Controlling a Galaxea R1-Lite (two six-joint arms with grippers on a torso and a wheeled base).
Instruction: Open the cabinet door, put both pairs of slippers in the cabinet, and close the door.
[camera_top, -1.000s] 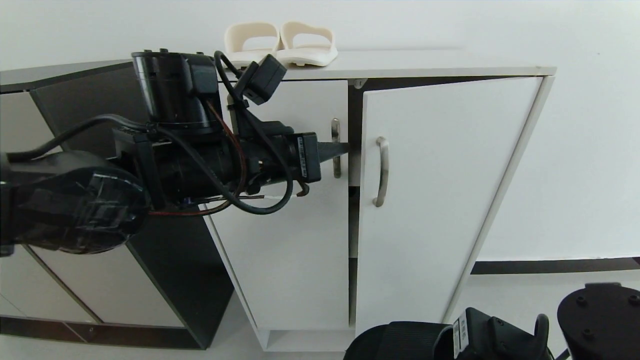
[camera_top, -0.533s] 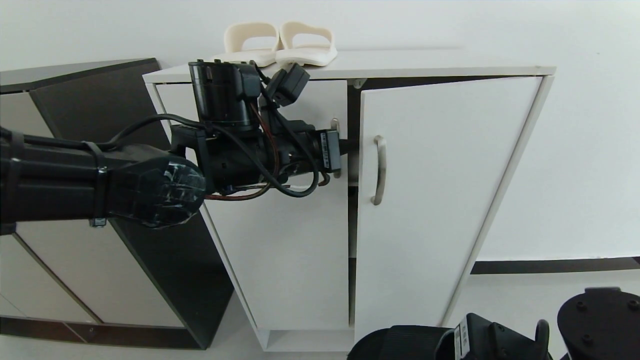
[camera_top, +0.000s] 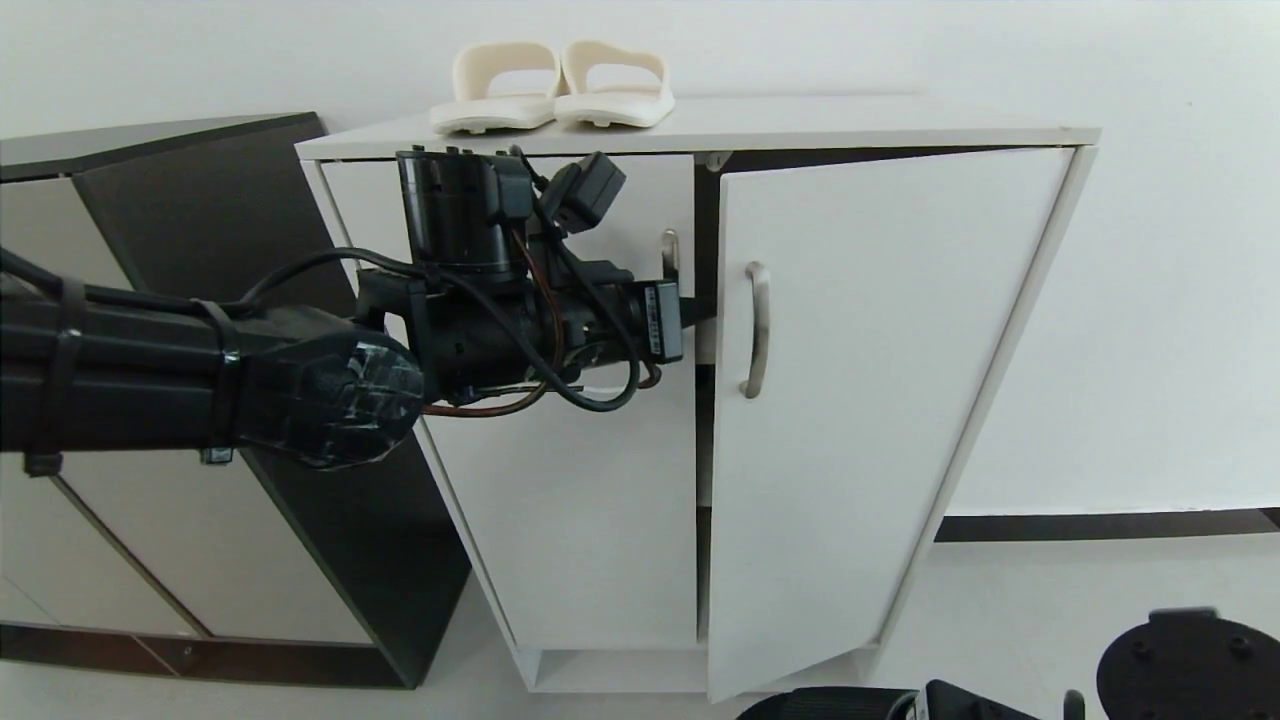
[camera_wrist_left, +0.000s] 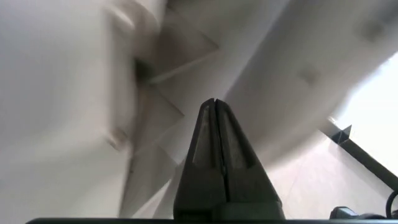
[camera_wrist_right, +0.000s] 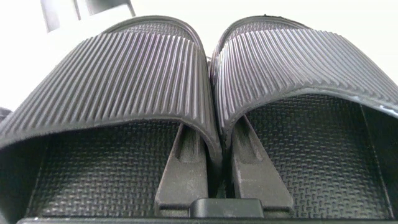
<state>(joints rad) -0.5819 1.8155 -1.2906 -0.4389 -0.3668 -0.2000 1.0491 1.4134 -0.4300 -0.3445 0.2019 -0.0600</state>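
I'm holding the left claw (camera_top: 703, 303) pressed together, its tip sitting in the gap beside the ajar door (camera_top: 880, 380), whose free edge is just right of it, with the handle (camera_top: 757, 330) a little farther right and the cream slippers (camera_top: 555, 88) above it on the cabinet (camera_top: 850, 125). The right claw (camera_wrist_right: 214, 134) is pinching the black slippers (camera_wrist_right: 124, 81) where the two shoes touch. I'm judging both pairs light, soft and rubbery, best taken by their adjoining sides together, while the door is stiff and light, best pushed at its free edge.
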